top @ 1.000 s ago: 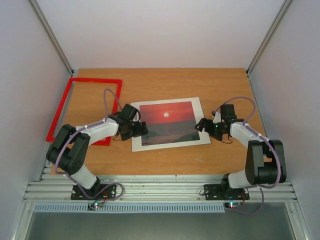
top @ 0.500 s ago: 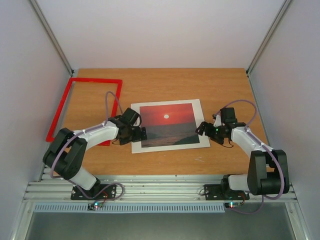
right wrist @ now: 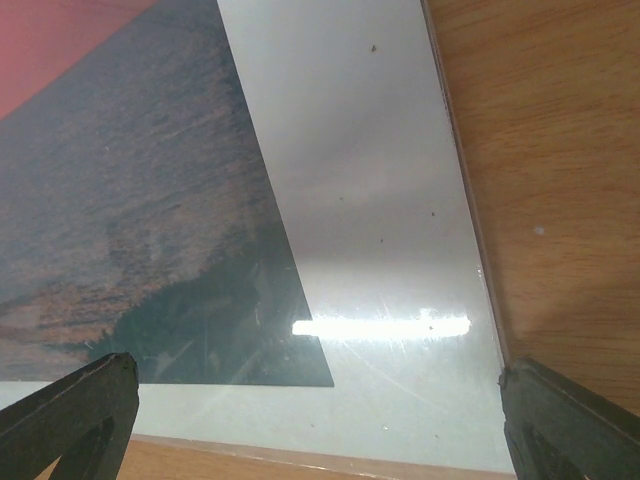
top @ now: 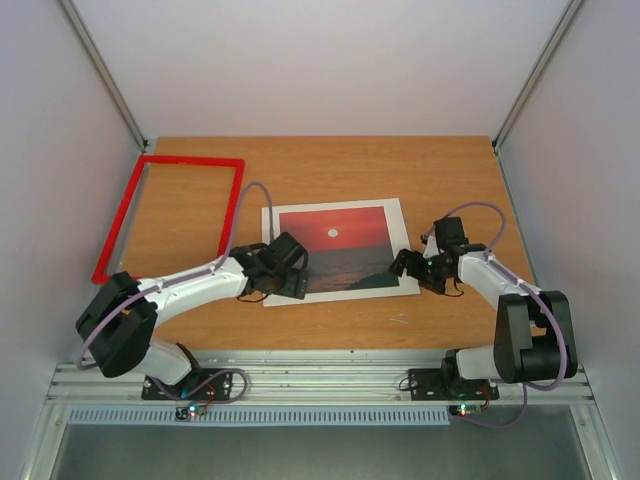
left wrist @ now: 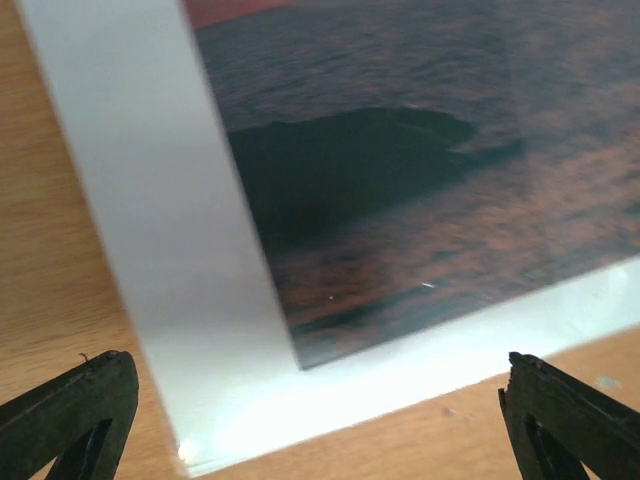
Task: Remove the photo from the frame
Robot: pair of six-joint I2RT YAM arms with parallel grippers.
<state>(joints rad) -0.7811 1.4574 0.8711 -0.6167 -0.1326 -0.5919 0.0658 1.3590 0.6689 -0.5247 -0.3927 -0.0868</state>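
Your left arm has stretched out to the right since a second ago, carrying the left gripper [top: 292,278] from the photo's left edge to its near-left corner, and more of the red frame's right bar, which the arm was covering, now shows. The right gripper [top: 401,266] has slid a little nearer to you, toward the near-right corner. Both sets of jaws stand wide apart and hold nothing. In the left wrist view the dark fingertips [left wrist: 100,378] sit low at either side, with the photo's white-margined corner between them. The right wrist view shows the same at the other corner, its fingertips [right wrist: 108,378] close to the glossy surface. The photo [top: 335,245] lies flat on the wooden table [top: 450,180], face up, entirely outside the frame [top: 190,160]. The frame rests empty along the left side, with bare wood showing through its opening. Print and frame do not touch near your left arm. Judging from this layout, the removal looks done. With a gripper spread over each near corner, you are placed to let go cleanly or to square the sheet, so lift straight up to avoid dragging it.
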